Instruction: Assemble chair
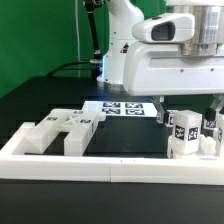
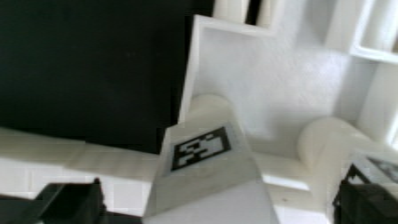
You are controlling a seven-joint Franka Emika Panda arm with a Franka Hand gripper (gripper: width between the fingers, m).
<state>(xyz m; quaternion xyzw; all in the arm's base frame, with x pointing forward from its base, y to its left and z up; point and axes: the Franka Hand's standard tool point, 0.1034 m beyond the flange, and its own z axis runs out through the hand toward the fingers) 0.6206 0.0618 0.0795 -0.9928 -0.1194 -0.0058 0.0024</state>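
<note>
Lying on the left: some chair pieces (image 1: 62, 128), chunky white blocks, near the front left corner of the black table (image 1: 30, 105).
Front: a long white rail (image 1: 110, 165) runs across the table, just in front of the blocks.
Middle: the marker board (image 1: 122, 107) lies flat, toward the back.
Right: more chair blocks (image 1: 185, 132) with little tags stand near the front right corner.
Arm (image 1: 170, 60): big and white, over the right blocks, hiding the back right of the table.
Gripper (image 2: 228, 192): a tagged block (image 2: 199, 150) sits between its dark fingers (image 2: 68, 205); they do not squeeze it.
</note>
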